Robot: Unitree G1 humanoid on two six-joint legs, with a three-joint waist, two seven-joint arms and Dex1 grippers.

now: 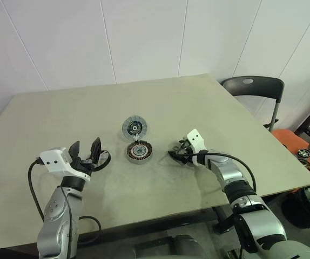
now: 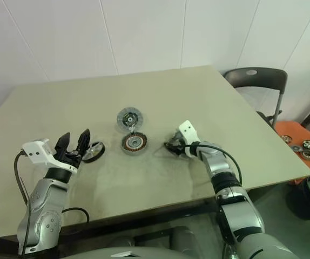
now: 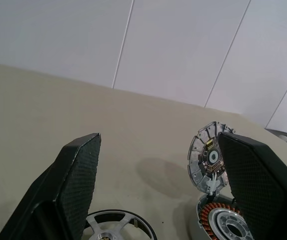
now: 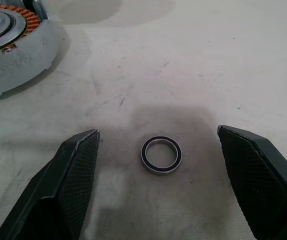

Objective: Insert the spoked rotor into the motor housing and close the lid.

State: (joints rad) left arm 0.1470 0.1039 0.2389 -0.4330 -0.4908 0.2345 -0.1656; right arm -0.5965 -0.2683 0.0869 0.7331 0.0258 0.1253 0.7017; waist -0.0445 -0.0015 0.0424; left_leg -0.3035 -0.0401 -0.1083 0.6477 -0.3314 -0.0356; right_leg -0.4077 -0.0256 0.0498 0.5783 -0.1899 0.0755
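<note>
White wall panels back a matte, beige-grey surface (image 1: 47, 113), scuffed in places, and low at centre-left of the left eye view, just beyond our left claw (image 1: 86, 152), lies the spoked rotor (image 2: 93, 151). We judge it light and stiff but thin: a dark rim with pale metal spokes, open between them, lying flat, so there is little edge to catch; pinching across the rim, or through a gap onto one spoke, looks safest, and smooth metal may slip on the textured black fingers (image 3: 78, 175). Near it toward the centre sits the motor housing (image 1: 139, 152), a short silvery cup with copper-brown windings, likely heavy and steady. Its lid (image 1: 134, 127), a grey disc with a darker ring, stands tilted open at the housing's far edge, seemingly hinged. A small dark-rimmed metal ring (image 4: 161, 154) lies between the wide-spread fingers of our right claw (image 1: 177, 155). Both claws are open and hold nothing. A dark chair (image 1: 252, 89) stands at the upper right.
</note>
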